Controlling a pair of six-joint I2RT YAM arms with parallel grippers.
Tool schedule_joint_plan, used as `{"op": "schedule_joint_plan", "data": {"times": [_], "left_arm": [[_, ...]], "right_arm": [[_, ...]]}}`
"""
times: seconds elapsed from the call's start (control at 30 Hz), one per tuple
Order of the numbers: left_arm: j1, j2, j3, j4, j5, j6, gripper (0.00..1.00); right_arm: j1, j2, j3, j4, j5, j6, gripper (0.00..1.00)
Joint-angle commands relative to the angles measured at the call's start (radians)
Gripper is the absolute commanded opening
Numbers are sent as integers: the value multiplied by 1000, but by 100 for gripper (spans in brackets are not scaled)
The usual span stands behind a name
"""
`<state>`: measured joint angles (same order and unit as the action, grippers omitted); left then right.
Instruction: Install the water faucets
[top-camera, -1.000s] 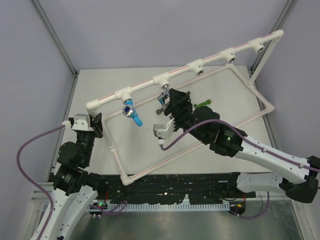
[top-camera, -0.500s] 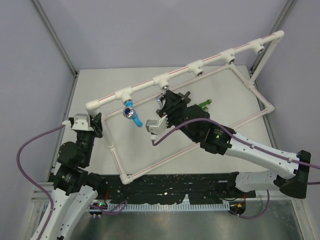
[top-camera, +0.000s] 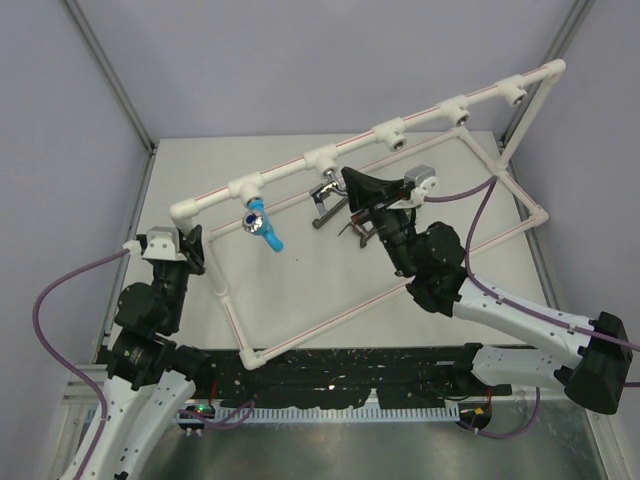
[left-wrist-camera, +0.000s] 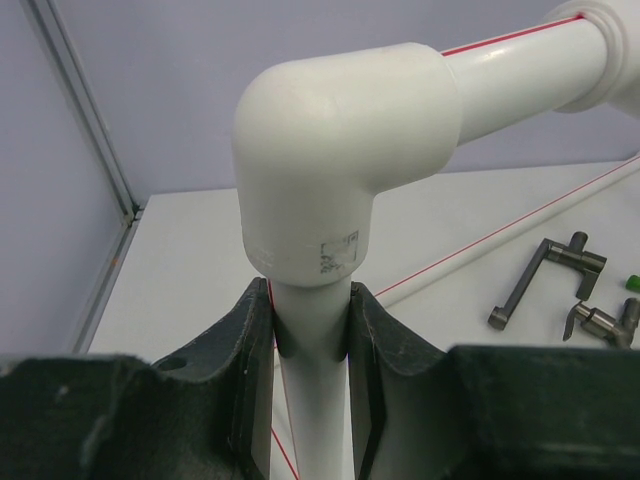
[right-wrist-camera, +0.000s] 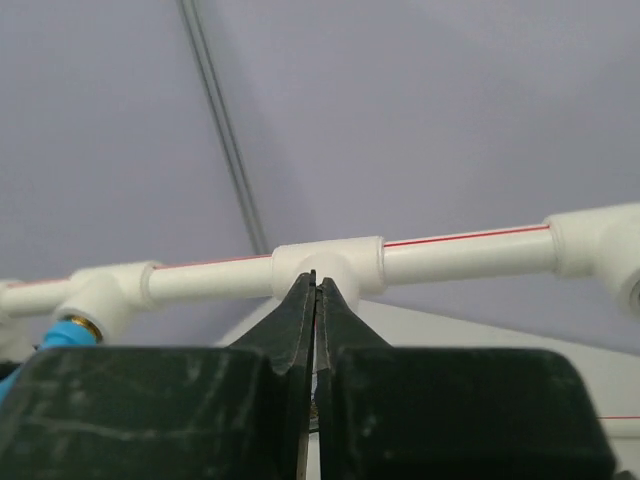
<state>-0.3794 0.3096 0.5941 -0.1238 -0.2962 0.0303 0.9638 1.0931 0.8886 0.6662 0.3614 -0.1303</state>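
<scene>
The white pipe frame (top-camera: 400, 130) stands tilted over the table. A blue faucet (top-camera: 258, 222) hangs from its first tee and shows at the left edge of the right wrist view (right-wrist-camera: 72, 330). The chrome faucet (top-camera: 327, 187) sits just under the second tee (top-camera: 325, 160). My right gripper (top-camera: 347, 180) is shut beside it, tips against that tee (right-wrist-camera: 328, 268), with nothing seen held. Two dark faucets (left-wrist-camera: 545, 282) (left-wrist-camera: 600, 322) lie on the table, with a sliver of the green one (left-wrist-camera: 633, 284). My left gripper (left-wrist-camera: 311, 330) is shut on the frame's upright pipe below the corner elbow (left-wrist-camera: 340, 150).
Three more tees with bare sockets (top-camera: 393, 135) (top-camera: 460, 110) (top-camera: 518, 93) follow along the top pipe. The frame's lower rails (top-camera: 330, 315) cross the table. The right arm (top-camera: 440, 265) reaches over the middle, its purple cable (top-camera: 480, 195) looping to the right.
The right gripper's jaws closed and its wrist turned over, swinging the camera block from the left side to the right. Its tips rose to the second tee. The left arm stayed still.
</scene>
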Motion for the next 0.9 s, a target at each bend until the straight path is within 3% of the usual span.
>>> {"op": "schedule_joint_plan", "data": {"times": [0.0,0.1,0.17,0.2,0.27,0.33,0.57,0.7,0.87], "left_arm": [[4,-4,-4,-51,-14,29,0],[4,-6,-4,-51,-17,29,0],[4,-7,-5,-51,-17,31,0],[4,-9,-7,-50,-17,31,0],[4,-7,-5,-51,-15,29,0],[4,-6,-5,-51,-14,30,0],[4,-4,-5,-51,-18,31,0],[4,-1,-5,-51,-17,31,0],[4,-4,-4,-51,-17,33,0]], "right_arm": [[-5,50,-60,297,73,531,5],[-4,36,-14,221,10,294,13],[-4,1,18,114,-56,93,26],[-4,-28,38,13,-97,40,38],[-2,-67,97,-180,-169,-201,52],[-2,-96,156,-354,-229,-356,59],[7,-118,303,-798,-311,-756,67],[27,-96,325,-878,-311,-929,68],[98,-49,325,-869,-162,-1141,68]]}}
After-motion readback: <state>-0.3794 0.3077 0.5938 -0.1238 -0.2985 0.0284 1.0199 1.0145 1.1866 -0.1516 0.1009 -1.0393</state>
